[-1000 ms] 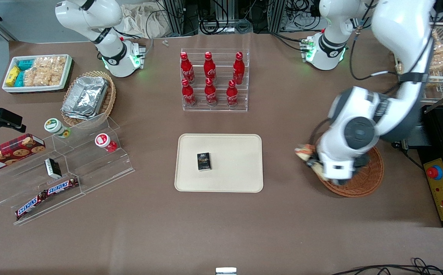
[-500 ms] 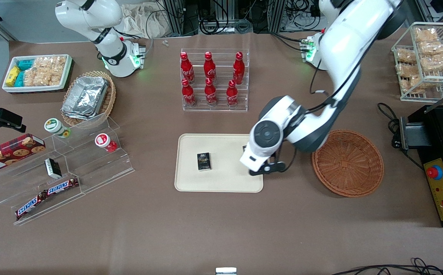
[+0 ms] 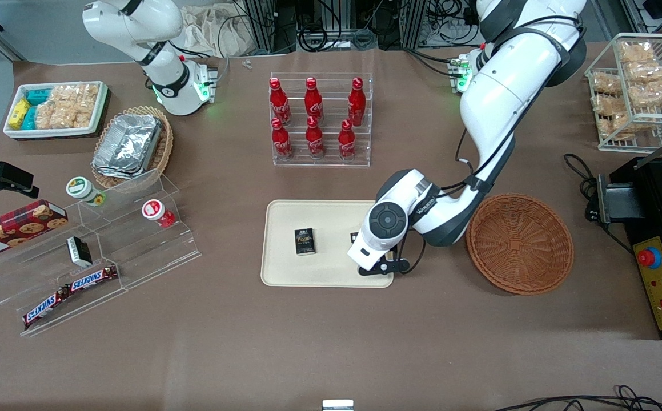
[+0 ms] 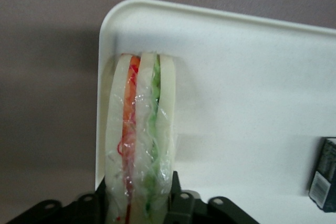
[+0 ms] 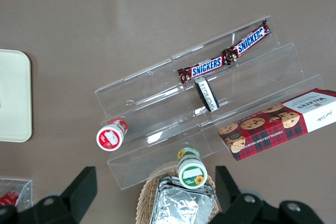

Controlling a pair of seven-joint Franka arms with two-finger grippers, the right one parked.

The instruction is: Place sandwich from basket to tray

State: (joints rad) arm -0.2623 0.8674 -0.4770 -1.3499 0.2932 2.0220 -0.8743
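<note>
My left gripper [image 4: 137,199] is letting go of the sandwich [image 4: 139,129], a wrapped wedge of pale bread with orange-red and green layers. The wedge stands on edge, at a rounded corner of the cream tray [image 4: 236,77]. In the front view the gripper [image 3: 373,252] is over the tray's [image 3: 319,274] end nearest the basket, and the wrist hides the sandwich. The reddish-brown wicker basket [image 3: 519,242] lies beside the tray, toward the working arm's end, with nothing in it.
A small black box [image 3: 304,241] lies on the tray, also in the left wrist view [image 4: 325,182]. A clear rack of red bottles [image 3: 319,120] stands farther from the front camera than the tray. Clear stepped shelves with snacks [image 3: 96,262] lie toward the parked arm's end.
The left arm has carried the sandwich from the basket to the tray, then a little farther over the tray. The basket is left with nothing in it.
</note>
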